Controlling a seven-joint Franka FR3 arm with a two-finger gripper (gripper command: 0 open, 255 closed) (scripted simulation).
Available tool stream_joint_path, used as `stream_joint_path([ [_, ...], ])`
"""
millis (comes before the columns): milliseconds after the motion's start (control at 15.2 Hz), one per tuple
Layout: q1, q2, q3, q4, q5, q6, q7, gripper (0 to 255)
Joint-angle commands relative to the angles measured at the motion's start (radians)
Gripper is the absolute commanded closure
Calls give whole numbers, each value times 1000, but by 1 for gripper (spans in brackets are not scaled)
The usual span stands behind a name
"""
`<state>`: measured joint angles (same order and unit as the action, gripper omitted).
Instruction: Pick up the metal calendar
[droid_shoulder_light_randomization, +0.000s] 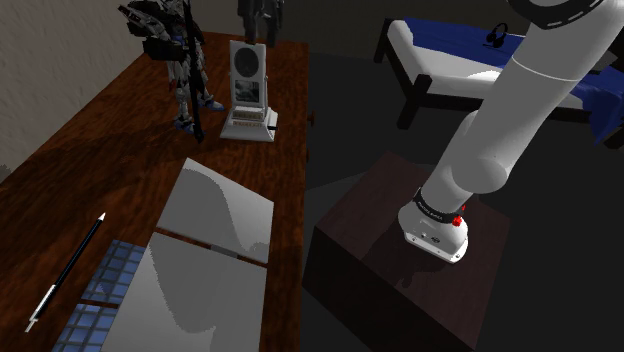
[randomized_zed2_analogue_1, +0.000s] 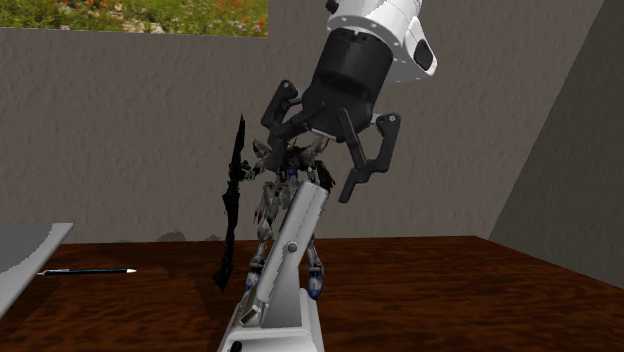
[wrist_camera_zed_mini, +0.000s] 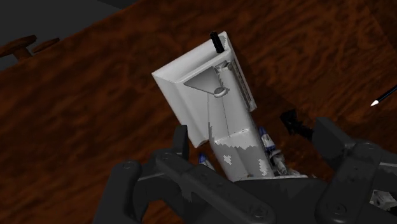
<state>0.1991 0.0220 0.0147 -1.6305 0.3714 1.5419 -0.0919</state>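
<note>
The calendar (droid_shoulder_light_randomization: 248, 88) is a pale grey slab with a round dial, leaning on a white base near the far end of the dark wooden table (droid_shoulder_light_randomization: 110, 160). In the second exterior view my gripper (randomized_zed2_analogue_1: 315, 165) hangs open just above the calendar's (randomized_zed2_analogue_1: 295, 250) top edge. The wrist view looks down the calendar's (wrist_camera_zed_mini: 210, 102) back, with a small black knob on its base. Its upper end lies between my spread fingers (wrist_camera_zed_mini: 181, 143) without touching either. My gripper (wrist_camera_zed_mini: 254, 143) holds nothing. In the shoulder view the gripper (droid_shoulder_light_randomization: 256, 18) shows dark at the top edge.
A toy robot figure (droid_shoulder_light_randomization: 185, 70) with a long dark weapon (randomized_zed2_analogue_1: 231, 215) stands close beside the calendar. A black pencil (droid_shoulder_light_randomization: 70, 268), grey sheets (droid_shoulder_light_randomization: 215, 225) and a blue grid pad (droid_shoulder_light_randomization: 105, 290) lie at the table's near end. A bed (droid_shoulder_light_randomization: 450, 55) stands beyond the stand (droid_shoulder_light_randomization: 400, 270).
</note>
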Motion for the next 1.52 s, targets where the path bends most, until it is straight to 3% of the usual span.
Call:
stream_joint_path([
  [0,1,-5,0,-35,1,28,-11,0],
  [264,2,-9,1,-73,1,61,-22,0],
  [330,1,-8,1,-73,1,61,-23,255],
  [924,2,-8,1,-73,1,61,-22,255],
  [1452,-2,8,-1,52,1,-43,13,255],
])
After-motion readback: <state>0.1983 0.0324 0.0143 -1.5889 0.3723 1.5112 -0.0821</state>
